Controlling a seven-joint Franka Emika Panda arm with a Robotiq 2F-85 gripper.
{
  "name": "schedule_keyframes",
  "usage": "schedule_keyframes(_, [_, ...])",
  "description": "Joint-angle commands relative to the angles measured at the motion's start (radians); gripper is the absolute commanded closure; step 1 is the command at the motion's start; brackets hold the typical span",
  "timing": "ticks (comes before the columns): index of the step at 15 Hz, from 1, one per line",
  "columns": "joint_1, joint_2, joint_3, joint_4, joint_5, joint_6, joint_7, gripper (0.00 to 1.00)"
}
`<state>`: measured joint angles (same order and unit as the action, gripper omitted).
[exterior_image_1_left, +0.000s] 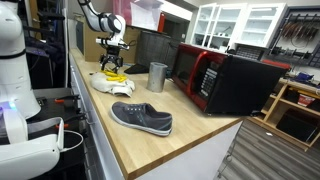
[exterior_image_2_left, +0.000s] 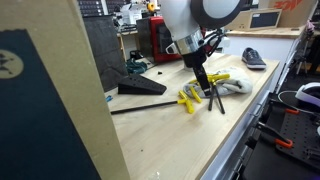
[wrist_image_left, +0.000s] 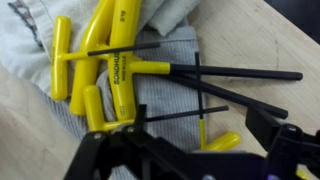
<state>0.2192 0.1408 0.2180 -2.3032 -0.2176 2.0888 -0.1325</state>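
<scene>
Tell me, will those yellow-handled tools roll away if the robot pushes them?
Probably not far. The T-handle wrenches have crossbar handles that should stop them rolling, and they lie on a rumpled cloth. Their thin dark shafts look stiff, likely metal. They overlap, so pushing one may drag the others along.

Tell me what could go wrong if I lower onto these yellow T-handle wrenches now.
The open gripper hangs over several yellow T-handle wrenches that lie crossed and overlapping, so closing could catch two at once or lever one aside. They rest on a rumpled cloth, which the gripper might pinch or drag along.
</scene>
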Motion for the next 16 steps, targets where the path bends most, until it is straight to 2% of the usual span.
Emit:
schedule_keyframes(1, [0.003, 0.024, 0.003, 0.038, -0.006, -0.013, -0.025, 0.04])
schedule_keyframes(2, [0.003, 0.027, 0.003, 0.040, -0.007, -0.011, -0.027, 0.28])
schedule_keyframes(4, [0.003, 0.031, 0.005, 0.046, -0.005, -0.011, -0.028, 0.31])
schedule_keyframes(12, [0.005, 0.041, 0.008, 0.063, 0.003, -0.013, -0.029, 0.93])
schedule_keyframes(13, [0.005, 0.041, 0.009, 0.064, 0.003, -0.013, -0.029, 0.99])
schedule_keyframes(16, [0.008, 0.041, 0.010, 0.063, 0.002, -0.012, -0.028, 1.00])
